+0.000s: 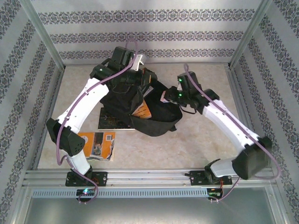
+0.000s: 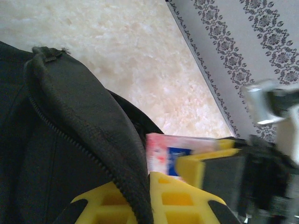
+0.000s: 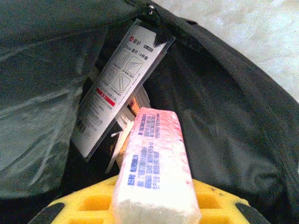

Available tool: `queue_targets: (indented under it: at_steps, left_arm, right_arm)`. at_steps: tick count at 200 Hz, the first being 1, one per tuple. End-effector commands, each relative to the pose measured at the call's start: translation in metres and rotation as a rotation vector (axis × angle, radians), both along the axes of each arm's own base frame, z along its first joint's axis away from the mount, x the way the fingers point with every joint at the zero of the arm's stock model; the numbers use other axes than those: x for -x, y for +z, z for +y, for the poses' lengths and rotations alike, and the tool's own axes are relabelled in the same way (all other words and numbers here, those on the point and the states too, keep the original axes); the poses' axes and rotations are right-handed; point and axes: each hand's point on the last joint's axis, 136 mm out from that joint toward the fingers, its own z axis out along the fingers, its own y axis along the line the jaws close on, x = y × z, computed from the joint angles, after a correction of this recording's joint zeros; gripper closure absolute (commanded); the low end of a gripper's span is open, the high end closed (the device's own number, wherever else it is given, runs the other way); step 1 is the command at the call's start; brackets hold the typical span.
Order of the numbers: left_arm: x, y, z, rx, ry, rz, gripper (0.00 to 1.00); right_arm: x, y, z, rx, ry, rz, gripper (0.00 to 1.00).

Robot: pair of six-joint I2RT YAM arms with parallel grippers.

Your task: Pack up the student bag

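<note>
**Two pincers at one black bag**

One large black soft fabric backpack [image 1: 159, 119], the student bag, sits at the middle of the pale marbled table [image 1: 196, 144], nearer its far edge, with its mouth open. The left gripper [image 2: 140, 200] is clenched on the bag's zippered rim. The right gripper [image 3: 154, 198] grasps a soft pink-and-white wrapped packet [image 3: 154, 158], which is poked into the bag's mouth. The packet's blue print runs in rows too blurred to read.

Inside the bag leans a white-and-grey printed retail card [image 3: 119, 88]. It bears four square line diagrams, a red strip and small characters that cannot be read. An orange-covered book [image 1: 142, 111] sticks out of the opening. A dark flat rectangular item [image 1: 111, 122] lies partly under the bag's near-left side. An orange picture-covered booklet [image 1: 97, 143] lies flat towards the table's near-left corner, apart from the bag.
</note>
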Motion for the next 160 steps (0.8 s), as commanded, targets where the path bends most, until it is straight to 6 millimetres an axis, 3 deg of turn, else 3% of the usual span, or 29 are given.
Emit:
queue_targets:
  at_steps: [1, 40, 71, 114, 160]
  left_arm:
    - [-0.003, 0.047, -0.001, 0.055, -0.024, -0.119, 1.00]
    - [-0.008, 0.054, -0.002, 0.048, -0.027, -0.120, 1.00]
    - [-0.014, 0.053, -0.002, 0.030, -0.024, -0.111, 1.00]
    - [-0.025, 0.046, -0.007, 0.022, -0.024, -0.091, 1.00]
    - [-0.036, 0.029, -0.024, 0.059, -0.051, -0.019, 1.00]
  right_arm:
    - [-0.027, -0.011, 0.007, 0.020, -0.072, 0.020, 0.78]
    - [-0.074, -0.041, 0.029, 0.022, -0.098, 0.036, 0.74]
    - [-0.090, -0.041, 0.043, 0.008, -0.071, 0.012, 0.41]
    - [-0.065, -0.012, 0.018, 0.051, -0.079, -0.108, 0.22]
    - [-0.019, 0.004, -0.005, 0.070, -0.043, -0.192, 0.22]
